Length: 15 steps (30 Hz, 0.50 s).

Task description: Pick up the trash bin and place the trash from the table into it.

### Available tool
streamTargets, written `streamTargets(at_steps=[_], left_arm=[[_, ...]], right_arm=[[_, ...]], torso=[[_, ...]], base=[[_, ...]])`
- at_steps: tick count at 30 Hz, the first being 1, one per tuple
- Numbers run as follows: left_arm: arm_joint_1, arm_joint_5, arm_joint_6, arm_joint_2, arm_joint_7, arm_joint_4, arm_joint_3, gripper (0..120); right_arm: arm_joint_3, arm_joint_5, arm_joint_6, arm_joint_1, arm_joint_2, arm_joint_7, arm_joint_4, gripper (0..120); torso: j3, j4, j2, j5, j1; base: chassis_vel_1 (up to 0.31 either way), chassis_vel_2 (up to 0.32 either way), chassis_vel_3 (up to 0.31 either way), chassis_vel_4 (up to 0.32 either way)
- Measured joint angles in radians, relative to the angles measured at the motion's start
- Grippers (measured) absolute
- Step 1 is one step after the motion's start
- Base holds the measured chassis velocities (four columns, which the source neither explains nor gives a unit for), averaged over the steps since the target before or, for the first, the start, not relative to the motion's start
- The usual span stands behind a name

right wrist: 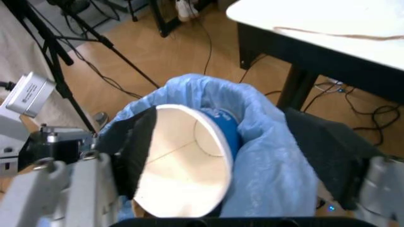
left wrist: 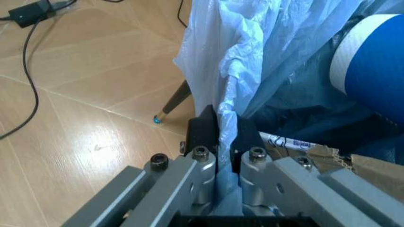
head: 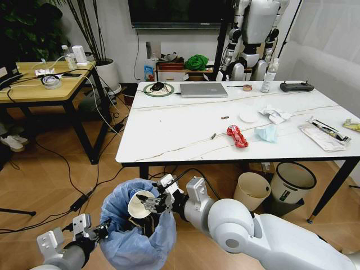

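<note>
Trash bin, lined with crinkled light-blue bag, sits low in front of the white marble-look table, held off the wood floor. Left gripper pinches the bag's rim, jaws closed on the plastic; seen close from the left wrist. Right gripper hangs over the bin mouth, its jaws spread wide, with the white-blue paper cup between them and one finger against the cup's side; cup lies tilted, open end toward the wrist camera. On the table: red wrapper, pale blue face mask, white tissues, clear plastic package, grey laptop. Cream bucket and grey-white bin stand under the table's right end. Wooden-topped table at left.
</note>
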Motion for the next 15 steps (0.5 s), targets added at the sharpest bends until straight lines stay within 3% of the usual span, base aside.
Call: streamTargets(at_steps=[4, 15], left_arm=[[0.003, 0.003, 0.0, -0.001, 0.001, 0.001, 0.004, 0], [0.004, 0.001, 0.001, 0.001, 0.002, -0.004, -0.002, 0]], right_arm=[[0.028, 0.007, 0.003, -0.001, -0.002, 0.0, -0.007, 97], [0.031, -0.025, 0.008, -0.032, -0.001, -0.004, -0.022, 100]], torso=[[0.0, 0.0001, 0.0, -0.0001, 0.0], [0.0, 0.0001, 0.0, 0.0, 0.0]], base=[[0.0, 0.0, 0.0, 0.0], [0.0, 0.0, 0.0, 0.0]])
